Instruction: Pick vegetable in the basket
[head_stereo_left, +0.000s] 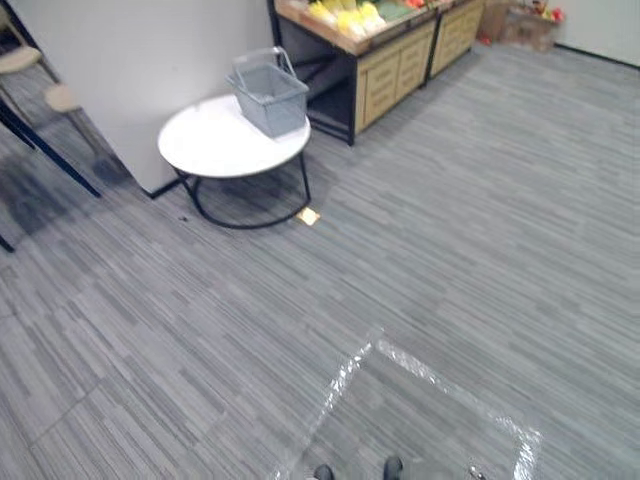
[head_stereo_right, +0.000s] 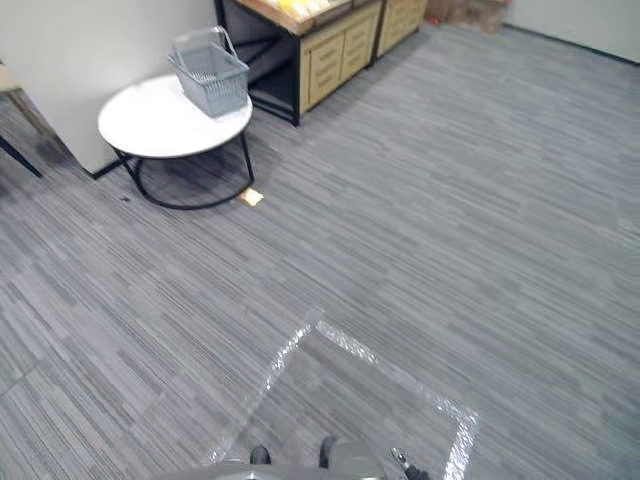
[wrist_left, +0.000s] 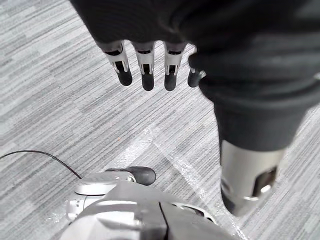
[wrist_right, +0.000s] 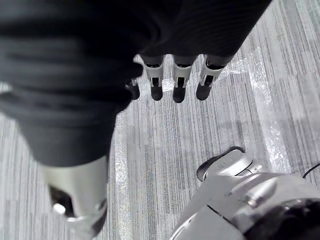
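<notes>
A grey plastic basket (head_stereo_left: 268, 94) with its handle up stands on a round white table (head_stereo_left: 215, 145) at the far left, also seen as the basket (head_stereo_right: 211, 72) in the right eye view. Beyond it a wooden produce stand (head_stereo_left: 372, 45) holds yellow and green vegetables (head_stereo_left: 346, 14). My left hand (wrist_left: 146, 60) hangs over the carpet with straight fingers, holding nothing. My right hand (wrist_right: 175, 75) hangs the same way, fingers straight and empty.
A square of shiny tape (head_stereo_left: 430, 395) marks the grey carpet close in front. A small tan scrap (head_stereo_left: 308, 215) lies on the floor by the table's black legs. A white wall panel (head_stereo_left: 140, 50) stands behind the table; stool legs (head_stereo_left: 45, 150) are at far left.
</notes>
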